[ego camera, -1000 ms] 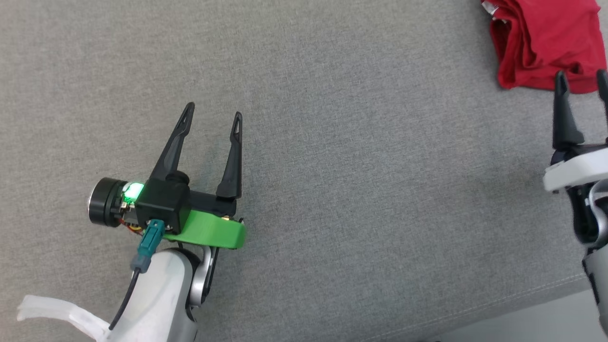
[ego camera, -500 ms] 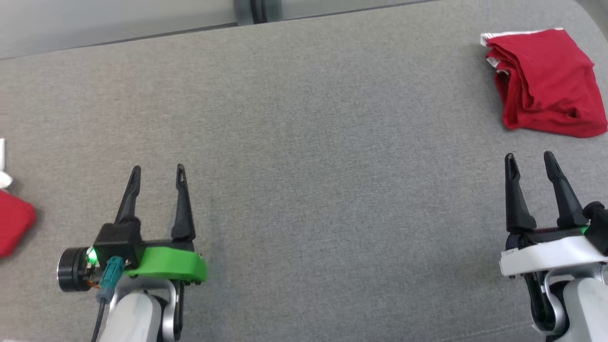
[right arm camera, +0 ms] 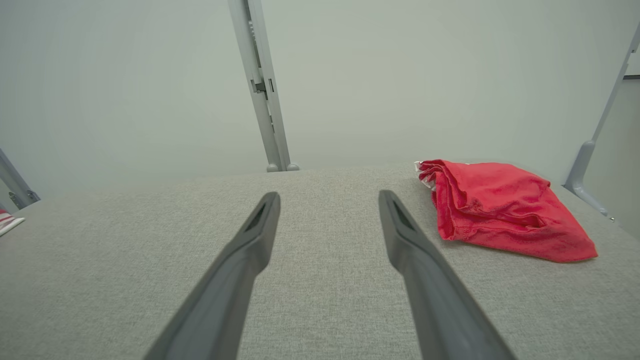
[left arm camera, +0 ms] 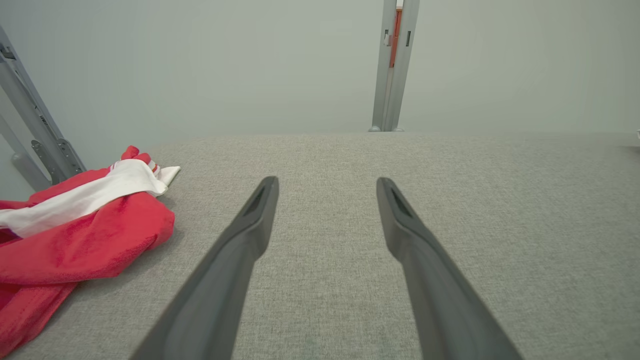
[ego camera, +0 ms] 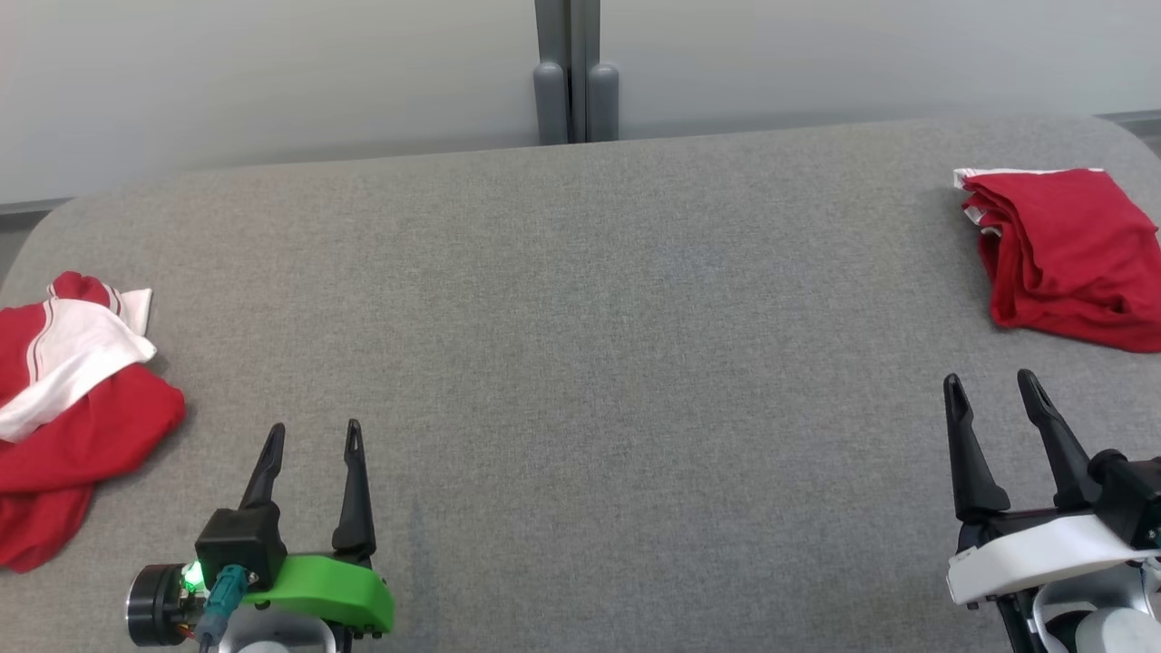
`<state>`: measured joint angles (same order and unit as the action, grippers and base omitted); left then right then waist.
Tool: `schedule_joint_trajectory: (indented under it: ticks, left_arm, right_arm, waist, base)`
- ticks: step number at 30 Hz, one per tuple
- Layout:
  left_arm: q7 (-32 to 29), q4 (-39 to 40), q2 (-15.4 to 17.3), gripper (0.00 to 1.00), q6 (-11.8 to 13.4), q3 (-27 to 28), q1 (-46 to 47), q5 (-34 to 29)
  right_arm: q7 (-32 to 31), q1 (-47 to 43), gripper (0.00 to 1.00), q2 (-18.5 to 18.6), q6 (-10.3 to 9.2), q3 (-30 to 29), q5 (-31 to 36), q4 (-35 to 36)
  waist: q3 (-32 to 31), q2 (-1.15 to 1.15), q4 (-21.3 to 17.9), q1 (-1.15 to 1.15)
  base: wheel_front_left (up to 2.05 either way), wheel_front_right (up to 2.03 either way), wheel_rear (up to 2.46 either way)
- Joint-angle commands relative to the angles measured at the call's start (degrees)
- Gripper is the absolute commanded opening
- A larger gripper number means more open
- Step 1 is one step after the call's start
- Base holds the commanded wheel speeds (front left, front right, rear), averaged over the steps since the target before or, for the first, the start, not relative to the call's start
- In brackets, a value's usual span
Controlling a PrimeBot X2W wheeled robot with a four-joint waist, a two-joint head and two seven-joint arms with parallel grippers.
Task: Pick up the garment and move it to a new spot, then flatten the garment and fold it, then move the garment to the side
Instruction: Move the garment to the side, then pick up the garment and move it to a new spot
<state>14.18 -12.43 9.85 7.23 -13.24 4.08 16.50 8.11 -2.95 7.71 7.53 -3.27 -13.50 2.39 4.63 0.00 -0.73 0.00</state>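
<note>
A crumpled red garment with white stripes [ego camera: 82, 426] lies at the left edge of the grey padded table [ego camera: 580, 317]; it also appears in the left wrist view [left arm camera: 90, 235]. A folded red garment [ego camera: 1061, 254] rests at the far right, seen too from the right wrist [right arm camera: 500, 210]. My left gripper [ego camera: 314, 426] is open and empty at the front left, right of the crumpled garment and apart from it [left arm camera: 327, 181]. My right gripper [ego camera: 988, 376] is open and empty at the front right, short of the folded garment [right arm camera: 328, 194].
A pale wall runs along the table's back edge, with a grey upright post [ego camera: 571, 91] at its middle. Slanted metal struts [left arm camera: 30, 125] stand behind the left garment. The table's corners are rounded; the wide grey middle lies between the two grippers.
The head view has swung up and back, bringing the back wall and the left garment into sight. The right fingertips, earlier at the folded garment's edge, now stand apart from it. Both grippers stay open.
</note>
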Motion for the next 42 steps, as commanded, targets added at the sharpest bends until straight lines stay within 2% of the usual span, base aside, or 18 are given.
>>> schedule_joint_trajectory:
  ticks: [1, 13, 28, 34, 42]
  left_arm:
    - [0.1, -0.4, 0.3, 1.00, -0.3, -0.4, -1.0, -0.2]
    - [0.4, -2.8, 0.6, 1.00, -0.5, -0.9, -2.5, 0.6]
    - [0.6, -3.4, 0.6, 1.00, -0.3, -1.5, -0.2, 0.7]
    - [0.8, -2.9, 0.2, 1.00, 0.0, -1.0, 2.2, 0.7]
    - [1.0, -2.4, -0.4, 1.00, 0.1, 0.7, 4.3, 0.8]
  right_arm:
    - [-0.5, -1.3, 1.00, -0.3, -0.08, -0.1, 0.4, 0.6]
    - [-3.4, -5.2, 1.00, -0.9, -0.08, 0.2, 1.9, 4.2]
    - [-3.2, -5.5, 1.00, -1.4, -0.08, -0.1, 1.8, 4.1]
    - [-3.2, -5.1, 1.00, -1.1, -0.08, -0.5, 1.8, 5.4]
    - [-4.2, -2.2, 1.00, -0.3, -0.08, 0.9, 1.8, 8.2]
  waist:
    - [-2.5, 0.00, 0.7, 0.00]
    - [-5.2, 0.00, -0.2, 0.00]
    - [-4.7, 0.00, 1.0, 0.00]
    - [-2.9, 0.00, 6.3, 0.00]
    - [-0.8, 0.00, 18.7, 0.00]
  base:
    - [0.00, 0.00, 0.00]
    - [0.00, 0.00, 0.00]
    - [0.00, 0.00, 0.00]
    - [0.00, 0.00, 0.00]
    - [0.00, 0.00, 0.00]
